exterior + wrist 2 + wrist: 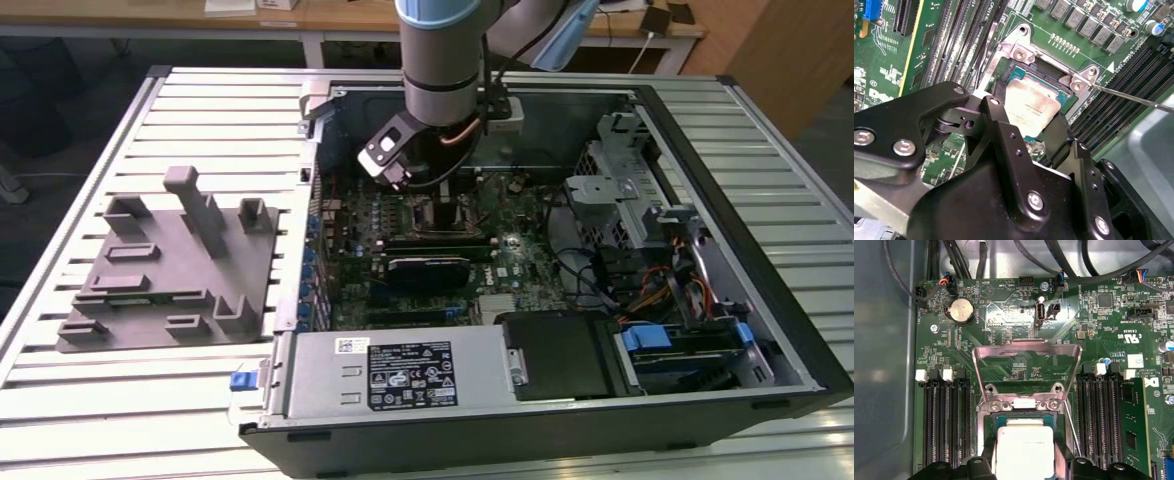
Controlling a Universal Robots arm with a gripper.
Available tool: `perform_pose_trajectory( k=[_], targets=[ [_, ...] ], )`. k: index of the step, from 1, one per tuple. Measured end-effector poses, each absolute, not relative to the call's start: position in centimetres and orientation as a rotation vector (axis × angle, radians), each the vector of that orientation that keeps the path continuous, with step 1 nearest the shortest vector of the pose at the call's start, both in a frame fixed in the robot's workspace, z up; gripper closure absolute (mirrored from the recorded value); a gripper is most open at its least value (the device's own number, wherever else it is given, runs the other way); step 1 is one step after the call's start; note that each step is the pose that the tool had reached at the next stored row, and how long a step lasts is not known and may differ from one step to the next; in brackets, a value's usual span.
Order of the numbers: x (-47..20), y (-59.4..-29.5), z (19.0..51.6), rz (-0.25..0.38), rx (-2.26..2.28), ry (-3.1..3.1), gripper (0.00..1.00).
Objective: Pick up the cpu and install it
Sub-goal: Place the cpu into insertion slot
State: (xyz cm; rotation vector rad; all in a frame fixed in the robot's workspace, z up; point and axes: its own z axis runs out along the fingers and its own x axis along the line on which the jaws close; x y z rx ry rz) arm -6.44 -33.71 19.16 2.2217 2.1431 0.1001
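Black claw (1025,120) clamps the small silvery square cpu (1031,106) by opposite edges, inside the metal-bracketed socket (1021,51); it looks light, stiff and fragile.

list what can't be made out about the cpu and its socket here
1. Second wrist view: the gripper, shut on the cpu, covers the cpu's near edge and part of the socket, so how deep the cpu sits is hidden.
2. First wrist view: the cpu's near side is cut off by the picture's edge.
3. Exterior view: the arm blocks where the cpu meets the socket.
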Motion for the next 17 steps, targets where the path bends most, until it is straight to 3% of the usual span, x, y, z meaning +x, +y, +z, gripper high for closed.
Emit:
perform_pose_trajectory(
  k=[11,12,17],
  targets=[
    [-6.43,-33.7,19.12,0.101,2.222,2.143,0.45],
    [-6.43,-33.69,19.12,0.101,2.222,2.143,0.38],
    [-6.44,-33.71,19.21,0.1,2.222,2.143,0.38]
  ],
)
